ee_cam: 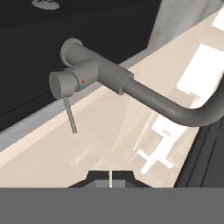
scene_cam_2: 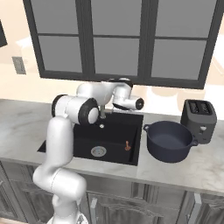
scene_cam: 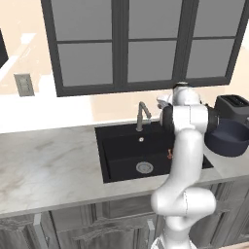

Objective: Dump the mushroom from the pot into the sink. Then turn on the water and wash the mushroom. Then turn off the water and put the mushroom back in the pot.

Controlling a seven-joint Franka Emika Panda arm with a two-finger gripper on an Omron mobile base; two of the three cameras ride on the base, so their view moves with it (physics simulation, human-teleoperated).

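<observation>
Here's the arm (scene_cam_2: 61,144), glossy white rounded links joined by dark bands at the joints, thick tubular segments swelling into bulbous elbows.

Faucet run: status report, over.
Hand shut, empty, short of the faucet lever. Mushroom in the sink, pot upright on the counter. No water running, nothing in the way.

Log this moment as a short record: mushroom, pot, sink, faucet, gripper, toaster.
mushroom: lying in the sink, right of the drain
pot: upright on the counter, right of the sink
sink: black basin, no water visible
faucet: behind the basin, thin lever hanging from its body
gripper: shut, holding nothing, facing the faucet
toaster: behind the pot
</observation>
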